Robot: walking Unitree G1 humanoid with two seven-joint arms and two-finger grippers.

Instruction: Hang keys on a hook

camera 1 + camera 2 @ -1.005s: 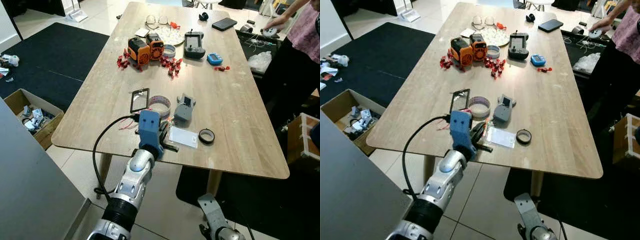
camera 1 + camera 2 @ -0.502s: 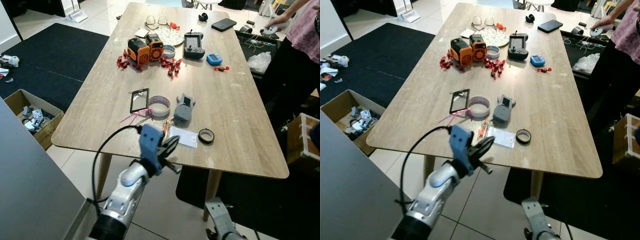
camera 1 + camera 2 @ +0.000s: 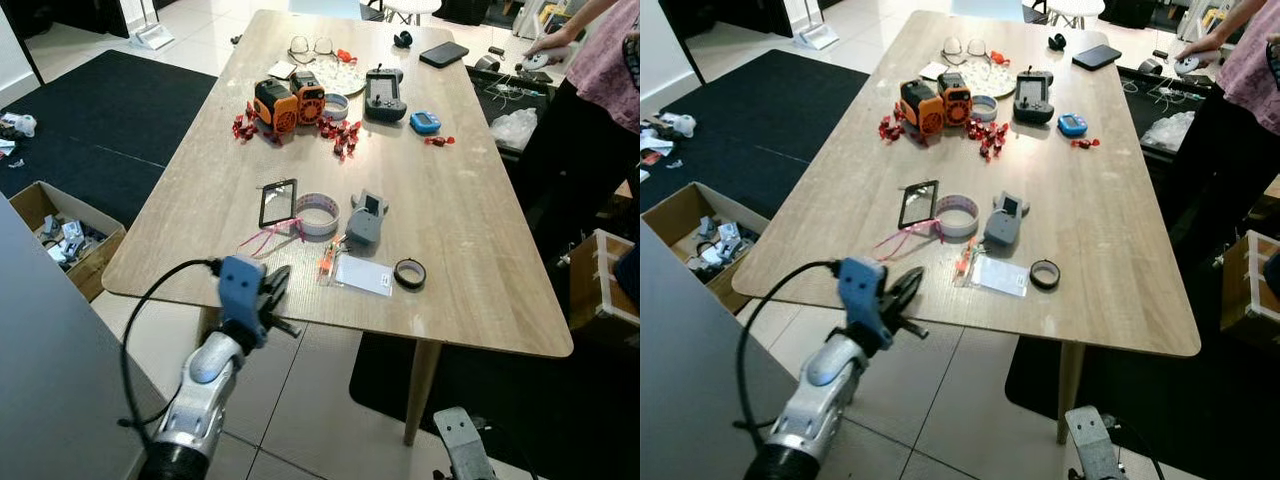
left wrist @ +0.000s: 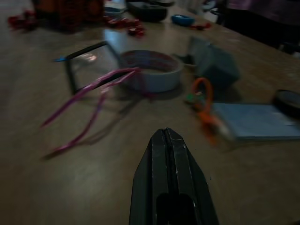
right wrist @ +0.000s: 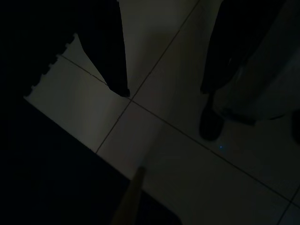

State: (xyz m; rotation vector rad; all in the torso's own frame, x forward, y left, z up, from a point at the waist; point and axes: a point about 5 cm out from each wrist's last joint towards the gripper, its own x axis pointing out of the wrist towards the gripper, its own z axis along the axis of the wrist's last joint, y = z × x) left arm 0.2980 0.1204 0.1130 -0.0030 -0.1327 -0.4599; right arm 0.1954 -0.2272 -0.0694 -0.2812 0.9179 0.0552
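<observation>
Left gripper [image 3: 272,296]: my working hand, held at the near table edge, above the tabletop; the wrist view has the two black fingers pressed together with nothing between them
Right gripper: hangs idle low at my right side; I cannot tell how its fingers stand
Keys [image 3: 327,262]: my judgement is that the small bunch with the orange loop is the task's thing; it lies flat on the table [image 3: 470,230], touching the near-left corner of the white card [image 3: 364,276]
Keys relative to gripper: ahead of my left fingertips and off to their right, near but apart, further in from the edge
Pink cord [image 4: 89,108]: loose strands on the wood to the left of the keys, running toward the tape roll [image 3: 319,212]
Hook: none that I can identify
Risk, closed approach: with fingers together I would shove the keys along the wood, not grasp them
Risk, snag: the cord lies close to my line of reach and could drag along
Risk, wrong pick: the card's edge touches the keys and could come up with them
Table edge: a forward push from here would pass above it
</observation>
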